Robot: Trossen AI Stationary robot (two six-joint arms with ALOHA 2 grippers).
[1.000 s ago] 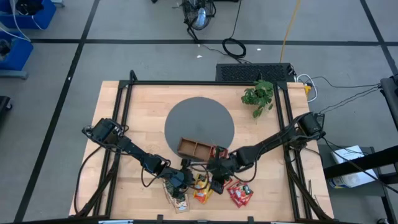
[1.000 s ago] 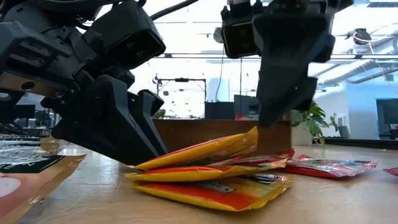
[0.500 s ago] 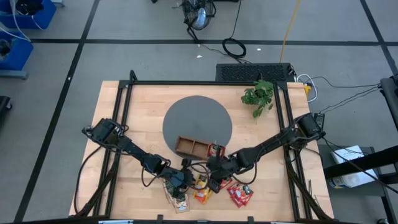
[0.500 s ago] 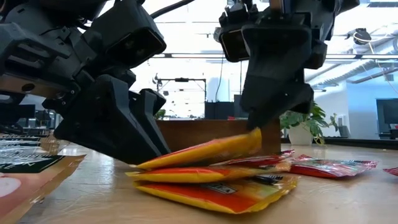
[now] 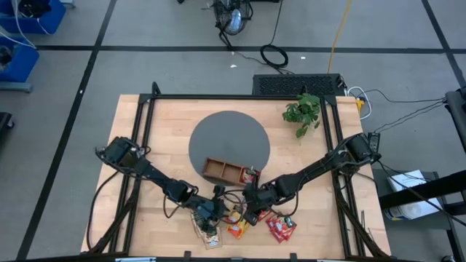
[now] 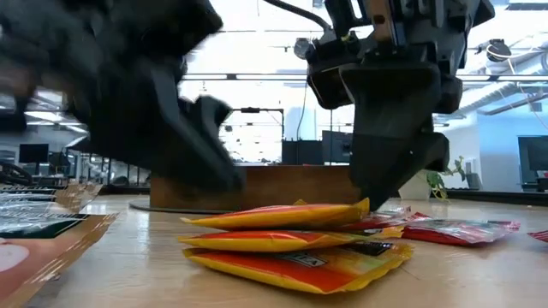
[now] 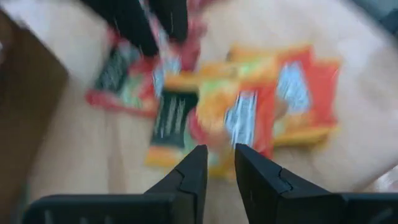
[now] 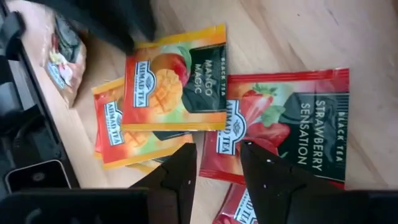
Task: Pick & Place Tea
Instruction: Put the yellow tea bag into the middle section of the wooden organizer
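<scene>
Three orange-yellow tea sachets lie stacked near the table's front edge. The top one (image 6: pixel 274 216) is the mango sachet (image 8: pixel 174 81). A red strawberry sachet (image 8: pixel 286 124) lies beside them. My right gripper (image 6: pixel 368 198) (image 8: pixel 216 155) stands open at the top sachet's right end, with nothing between its fingers. My left gripper (image 7: pixel 221 158) (image 6: pixel 197 154) hovers open just left of the stack, clear of it. The brown wooden tray (image 5: pixel 227 170) stands right behind the sachets. My right gripper meets the top orange sachet at its right end (image 6: pixel 360 205) with a fingertip (image 6: pixel 377 184); whether it touches or presses cannot be told. The fingers slant down from above. The sachet lies nearly flat on the two below it.
More sachets lie to the left (image 6: pixel 43 231) and red ones to the right (image 6: pixel 454 229). A round grey mat (image 5: pixel 229 138) lies under the tray's far side, with a small plant (image 5: pixel 302 113) at the back right. Both arms crowd the front middle of the table.
My left gripper has pulled up and back from the top orange sachet's left end. My right gripper has sunk a little and rolled. The sachet's right end, raised before, has come down, so it lies almost flat on the stack.
</scene>
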